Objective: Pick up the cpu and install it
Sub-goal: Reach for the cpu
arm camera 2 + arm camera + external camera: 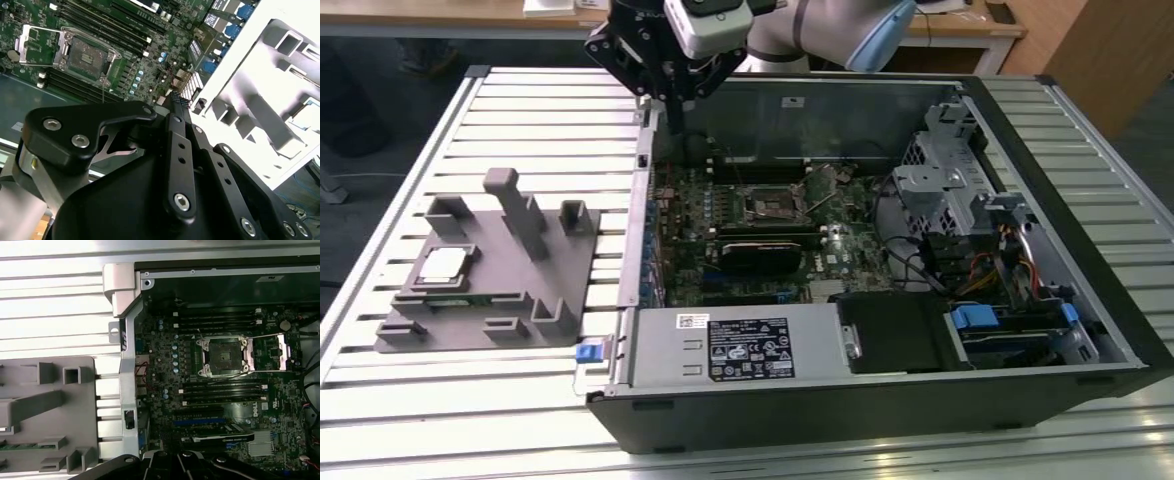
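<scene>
The cpu (pixel 443 263), a small silvery-white square, lies flat in a recess of the grey fixture (pixel 520 285) on the exterior view's left. My gripper (pixel 670 99) hangs high over the far left corner of the open computer case, well apart from the cpu, with nothing in it. In the second wrist view its black fingers (pixel 176 102) meet at one tip, shut. The open motherboard socket (pixel 767 205) is bare in both wrist views (pixel 223 356) (pixel 85 55). Its metal frame (pixel 274 352) is swung aside.
The silvery case wall (pixel 640 215) stands between fixture and motherboard. A drive cage (pixel 947 180), cables and a power supply (pixel 740 345) fill the case's right and front. The fixture's upright blocks (pixel 520 215) rise beside the cpu. Slatted aluminium table (pixel 520 110) all round.
</scene>
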